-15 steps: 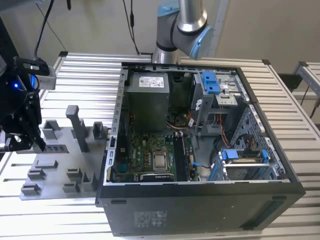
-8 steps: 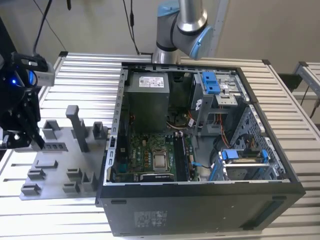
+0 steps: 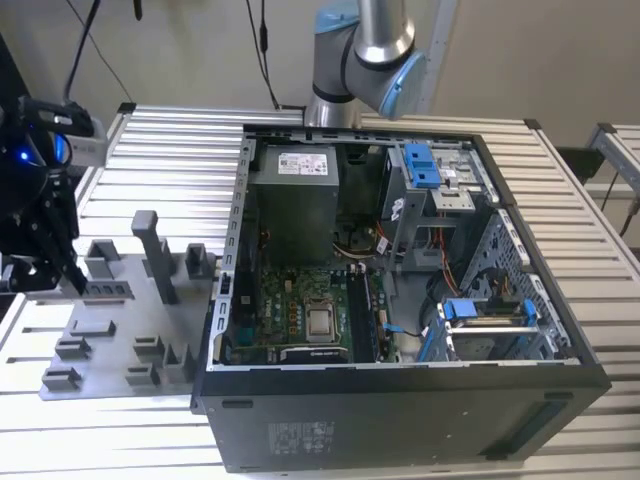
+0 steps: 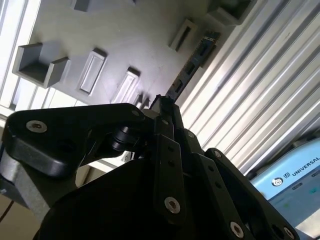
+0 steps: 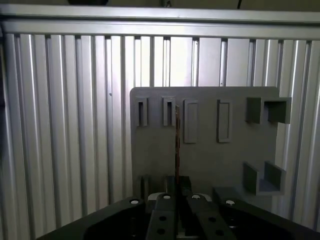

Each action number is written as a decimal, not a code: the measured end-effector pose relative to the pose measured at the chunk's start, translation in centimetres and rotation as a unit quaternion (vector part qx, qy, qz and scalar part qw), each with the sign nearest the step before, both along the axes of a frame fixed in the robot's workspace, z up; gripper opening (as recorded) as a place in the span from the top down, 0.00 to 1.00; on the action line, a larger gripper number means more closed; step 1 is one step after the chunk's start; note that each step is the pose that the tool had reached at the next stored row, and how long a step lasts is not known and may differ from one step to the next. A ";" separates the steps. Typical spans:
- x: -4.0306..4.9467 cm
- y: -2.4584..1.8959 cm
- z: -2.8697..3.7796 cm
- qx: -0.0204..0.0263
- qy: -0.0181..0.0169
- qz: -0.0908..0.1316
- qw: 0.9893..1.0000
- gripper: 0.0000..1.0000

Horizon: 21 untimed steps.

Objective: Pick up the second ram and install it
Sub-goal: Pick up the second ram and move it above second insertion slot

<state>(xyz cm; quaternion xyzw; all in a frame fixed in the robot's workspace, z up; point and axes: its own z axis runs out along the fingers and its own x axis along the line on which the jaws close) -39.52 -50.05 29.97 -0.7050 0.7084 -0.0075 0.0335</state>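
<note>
Ram (image 4: 192, 62) end hid by claw (image 4: 161, 103).

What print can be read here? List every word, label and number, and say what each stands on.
Blue arm cap, second wrist view: a round logo and dark lettering, a maker's mark, left unquoted.
White label on the power supply, exterior view: too small to read.
White print on the computer case's near wall, exterior view: too small to read.

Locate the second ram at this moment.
In both wrist views the second ram juts from the gripper that holds it, over the grey holder plate at the exterior view's left.
</note>
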 end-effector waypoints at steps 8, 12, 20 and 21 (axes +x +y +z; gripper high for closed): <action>0.00 0.00 0.48 0.000 0.000 0.000 1.000 0.86; 0.00 0.00 0.75 0.000 0.000 0.000 1.000 0.86; 0.00 0.00 1.77 0.000 0.000 0.000 1.000 0.86; 0.00 0.00 1.96 0.000 0.000 0.000 1.000 0.86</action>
